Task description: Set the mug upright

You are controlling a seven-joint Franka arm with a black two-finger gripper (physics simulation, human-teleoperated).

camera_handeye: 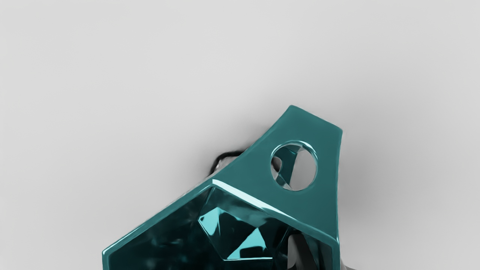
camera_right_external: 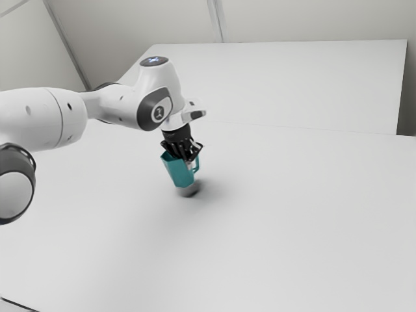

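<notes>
Right, looking in on the mug (camera_right_external: 179, 171), teal and glossy, out on the pale bench (camera_right_external: 279, 234) under the end of the white arm (camera_right_external: 39, 120). Leaning, not quite upright: mouth up and tipped toward the exterior view's left, base pointing down and toward the exterior view's right. And down at the top of it, the black gripper (camera_right_external: 186, 157), right in by the rim on the handle's side. Spread, pressed together or pinching the wall? Pinching the wall, from the look of it. Over to the wrist view: straight down into a dark, faceted interior, with a black part of the gripper reaching inside. Beside that, the broad handle (camera_handeye: 324, 187), pierced by a round hole. Just beneath the mug in the exterior view, something grey and rounded (camera_right_external: 187, 191), too unclear to name, with soft shadow spreading around it on the bench.
</notes>
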